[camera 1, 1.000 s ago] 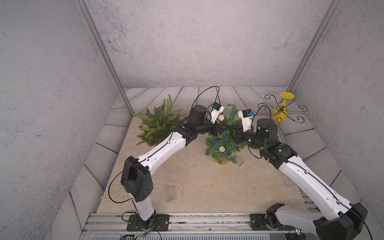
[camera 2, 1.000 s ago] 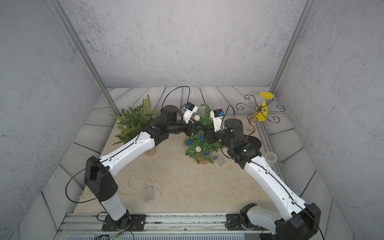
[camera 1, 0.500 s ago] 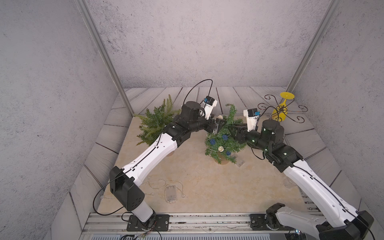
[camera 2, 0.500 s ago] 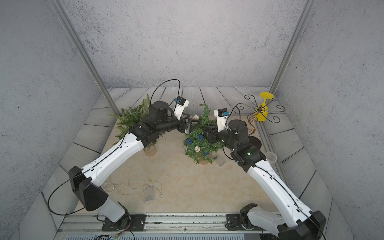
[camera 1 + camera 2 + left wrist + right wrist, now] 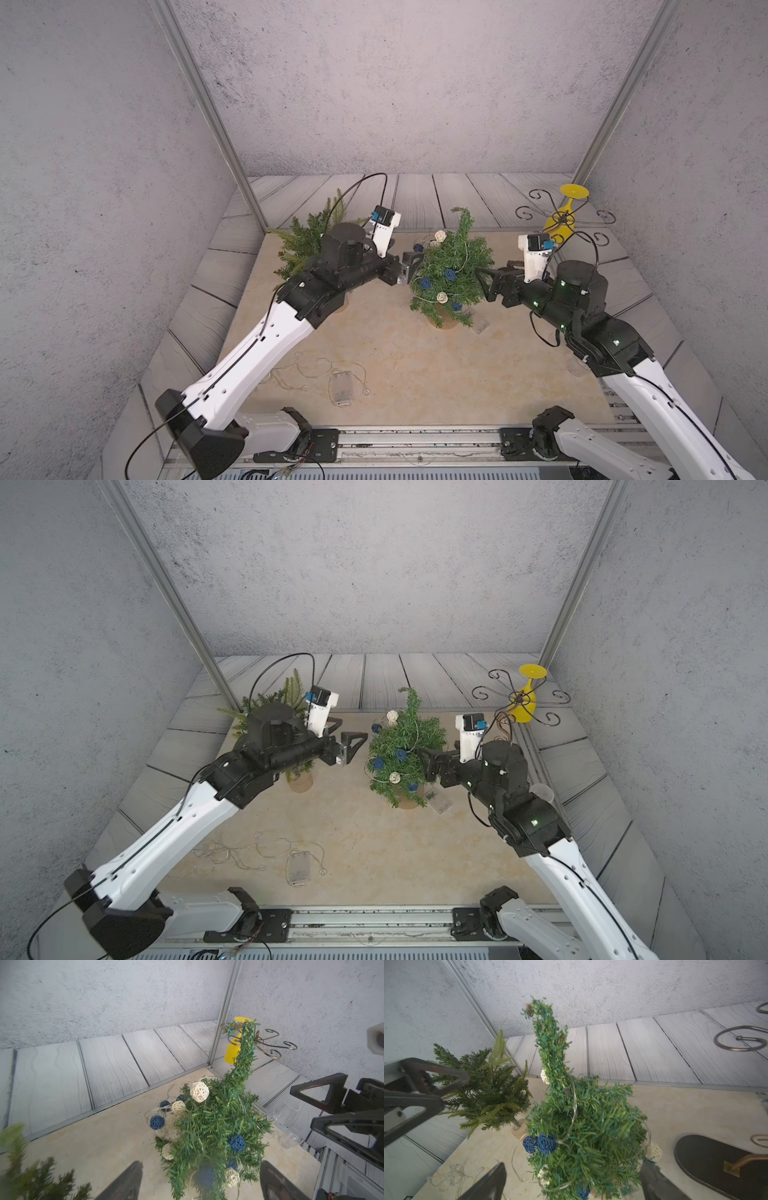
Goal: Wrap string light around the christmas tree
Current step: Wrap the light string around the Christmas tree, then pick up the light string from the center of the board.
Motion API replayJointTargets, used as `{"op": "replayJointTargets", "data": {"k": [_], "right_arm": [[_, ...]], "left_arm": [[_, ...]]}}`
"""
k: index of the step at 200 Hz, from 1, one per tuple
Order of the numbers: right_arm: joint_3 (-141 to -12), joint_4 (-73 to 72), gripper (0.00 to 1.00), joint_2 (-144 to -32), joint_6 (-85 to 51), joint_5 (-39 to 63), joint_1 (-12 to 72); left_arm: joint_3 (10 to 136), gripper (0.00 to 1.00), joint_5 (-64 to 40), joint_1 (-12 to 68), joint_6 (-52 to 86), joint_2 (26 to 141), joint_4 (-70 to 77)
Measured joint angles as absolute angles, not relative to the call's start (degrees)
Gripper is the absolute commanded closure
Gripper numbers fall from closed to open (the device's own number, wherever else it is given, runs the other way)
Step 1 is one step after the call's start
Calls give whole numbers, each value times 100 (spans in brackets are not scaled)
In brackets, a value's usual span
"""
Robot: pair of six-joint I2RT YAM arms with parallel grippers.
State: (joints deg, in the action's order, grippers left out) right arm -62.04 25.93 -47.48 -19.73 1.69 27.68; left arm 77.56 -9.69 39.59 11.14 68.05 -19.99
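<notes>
We see the christmas tree (image 5: 453, 266) standing on the beige mat (image 5: 415, 365), its top bent over a little. The string light (image 5: 199, 1092) with white and blue balls winds around its branches. The left gripper (image 5: 351, 746) and the right gripper (image 5: 430, 762) are both spread wide and hold nothing, one near each side of the tree

The left arm (image 5: 257, 353) and right arm (image 5: 660, 407) have white links, black joints and thin black cables (image 5: 376, 176); green lights (image 5: 563, 284) dot the right arm's black housing.
</notes>
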Motion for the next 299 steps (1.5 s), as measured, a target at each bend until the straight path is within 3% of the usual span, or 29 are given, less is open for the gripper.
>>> {"op": "replayJointTargets", "data": {"k": [16,43,103,124,163,198,299], "right_arm": [[-5741,2685,1,-4436,-2016,80,2733],[-5369,2838,1,-4228,-2158,163,2700],[-4847,2738,1,-3800,-2355,714,2783],[-4775,2696,1,-3741,-2335,528,3332],[-4755,2512,1,-3863,-2185,-454,5135],[-4755,1890,1,-4744,-1817,-1225,6401],[-4523,703,1,-6320,-1455,-788,6805]], "left_arm": [[7096,6,-731,3959,1085,6062,-1992],[6045,8,-250,3948,1157,5043,-2040],[4831,10,279,3933,1942,4259,-2488],[4545,12,580,3933,2303,3992,-2707],[3964,13,1000,3933,2871,4060,-2814],[3269,14,1295,3933,3260,4311,-2742],[2185,12,1291,3933,3745,4449,-1905]]}}
